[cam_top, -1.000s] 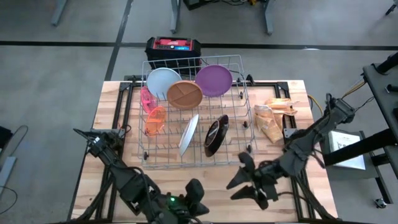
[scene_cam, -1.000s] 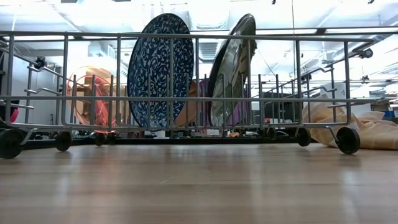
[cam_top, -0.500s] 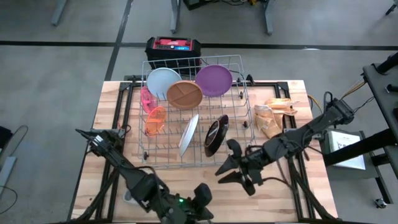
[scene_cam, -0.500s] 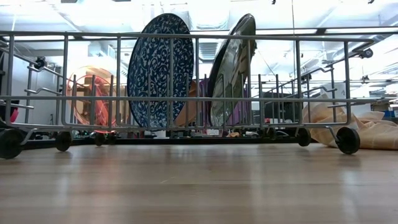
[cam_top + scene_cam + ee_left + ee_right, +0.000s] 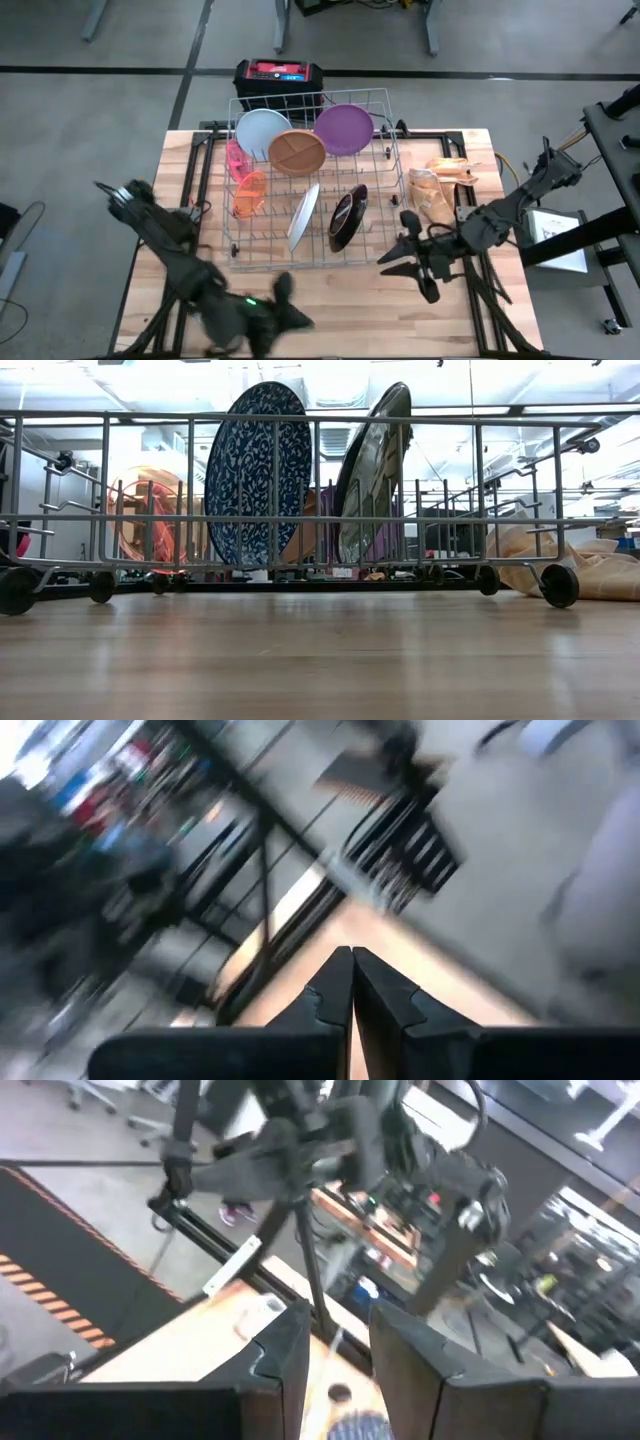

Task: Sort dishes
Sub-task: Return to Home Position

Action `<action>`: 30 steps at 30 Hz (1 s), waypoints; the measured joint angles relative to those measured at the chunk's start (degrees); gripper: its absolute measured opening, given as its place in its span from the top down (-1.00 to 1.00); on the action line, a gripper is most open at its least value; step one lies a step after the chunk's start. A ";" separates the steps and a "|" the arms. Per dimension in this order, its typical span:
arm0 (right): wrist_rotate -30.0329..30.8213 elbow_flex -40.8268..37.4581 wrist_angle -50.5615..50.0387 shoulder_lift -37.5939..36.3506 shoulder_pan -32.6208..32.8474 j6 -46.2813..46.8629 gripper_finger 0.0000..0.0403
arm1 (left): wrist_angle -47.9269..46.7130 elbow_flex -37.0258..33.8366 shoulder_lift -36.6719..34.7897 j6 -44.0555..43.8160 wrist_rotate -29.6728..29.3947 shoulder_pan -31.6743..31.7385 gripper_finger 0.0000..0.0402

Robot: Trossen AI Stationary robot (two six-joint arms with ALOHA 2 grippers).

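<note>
1. Near the front edge of the wooden table [image 5: 340, 300], the left gripper [image 5: 350, 965] hangs with its fingers pressed together, nothing between them.
2. Toward the front right, the right gripper [image 5: 338, 1320] hovers over the wood with its fingers spread and empty, close to the wire rack [image 5: 394, 160].
3. In the rack's front half, the blue patterned plate [image 5: 258, 475] and the dark plate [image 5: 375, 470] stand on edge side by side, leaning slightly.
4. On the rack's left side sits the orange cup [image 5: 250, 193], with the pink cup [image 5: 238, 160] behind it.
5. Along the back row lean the white plate [image 5: 262, 130], the brown divided plate [image 5: 297, 152] and the purple plate [image 5: 344, 128].
6. Crumpled brown paper [image 5: 440, 190] lies right of the rack, and a red-and-black box [image 5: 279, 74] sits beyond the table.
</note>
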 joint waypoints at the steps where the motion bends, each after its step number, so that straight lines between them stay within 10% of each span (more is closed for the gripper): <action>1: 1.16 -0.88 -0.11 -0.98 0.55 0.68 0.51 | -0.91 -2.79 -2.77 -1.21 -3.84 -0.86 1.00; 13: 8.87 -14.05 3.18 -10.23 2.50 7.03 0.53 | 10.14 -39.78 -36.70 -8.05 -13.08 -0.49 1.00; 23: 9.77 -26.54 19.06 -16.89 -0.30 -4.15 0.67 | 19.78 -55.22 -52.66 -5.70 -13.06 -0.31 1.00; 30: -9.17 -29.52 24.02 -27.83 -15.78 -9.57 0.86 | 19.96 -54.85 -54.63 -3.43 -13.07 -0.31 1.00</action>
